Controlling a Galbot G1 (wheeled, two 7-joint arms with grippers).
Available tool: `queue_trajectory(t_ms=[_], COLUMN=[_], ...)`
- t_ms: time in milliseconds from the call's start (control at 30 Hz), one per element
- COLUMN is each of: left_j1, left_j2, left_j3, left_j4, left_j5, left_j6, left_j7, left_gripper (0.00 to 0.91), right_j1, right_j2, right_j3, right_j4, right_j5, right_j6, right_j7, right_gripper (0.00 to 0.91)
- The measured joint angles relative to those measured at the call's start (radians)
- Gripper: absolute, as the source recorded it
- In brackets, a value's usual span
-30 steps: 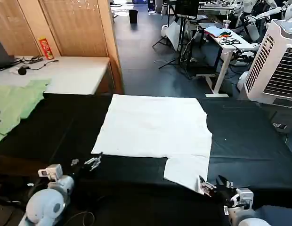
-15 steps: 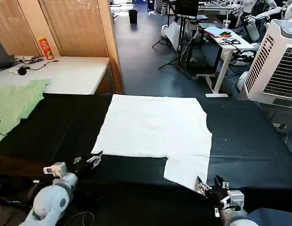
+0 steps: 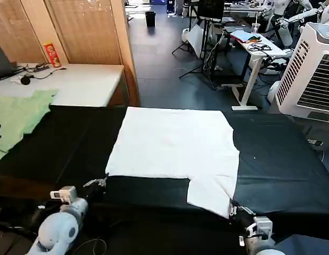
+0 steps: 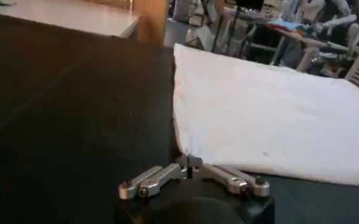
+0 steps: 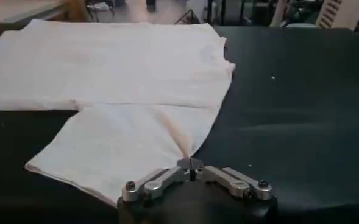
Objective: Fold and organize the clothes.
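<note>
White T-shirt (image 3: 175,146) spread flat on the black table (image 3: 281,170), plain side up, roughly centre and reaching toward the far edge. Near right part sticks out as a flap that comes closest to the robot.

Left hand (image 3: 96,183) down at the near left corner of the shirt, fingertips pressed together right on the fabric corner; in the left wrist view the left hand (image 4: 190,163) has both fingers meeting at that corner, pinching it.

Right hand (image 3: 234,208) at the near right tip of the flap, also closed on cloth. Same story in the right wrist view: right hand (image 5: 191,165) with fingers pulled in to a point on the flap's edge, fabric creased up toward the grip.

Pale green garment (image 3: 16,118) lying off to the far left, partly on the black table, well apart from the shirt. White desk (image 3: 74,82) behind it with a red snack can (image 3: 50,54) standing upright and some cables (image 3: 29,70). White air cooler (image 3: 313,69) far right.
</note>
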Motion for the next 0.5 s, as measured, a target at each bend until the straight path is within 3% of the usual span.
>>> queue_trajectory(t_ms=[167, 367, 500], left_j1=[0.058, 0.172, 0.219], left_j2=[0.005, 0.006, -0.022], left_j3=[-0.034, -0.089, -0.108], left_j4=[-0.072, -0.178, -0.233], left_j5=[-0.005, -0.022, -0.006], left_j6=[0.006, 0.004, -0.003], left_j7=[-0.013, -0.021, -0.035], left_gripper=[0.000, 0.000, 0.000], right_j1=[-0.069, -0.091, -0.066], right_j2=[0.003, -0.001, -0.016], right_j3=[0.003, 0.012, 0.029], right_j4=[0.077, 0.098, 0.095], right_j5=[-0.001, -0.001, 0.030], right_j6=[-0.008, -0.006, 0.029], right_j7=[0.006, 0.005, -0.011], right_gripper=[0.020, 0.020, 0.020])
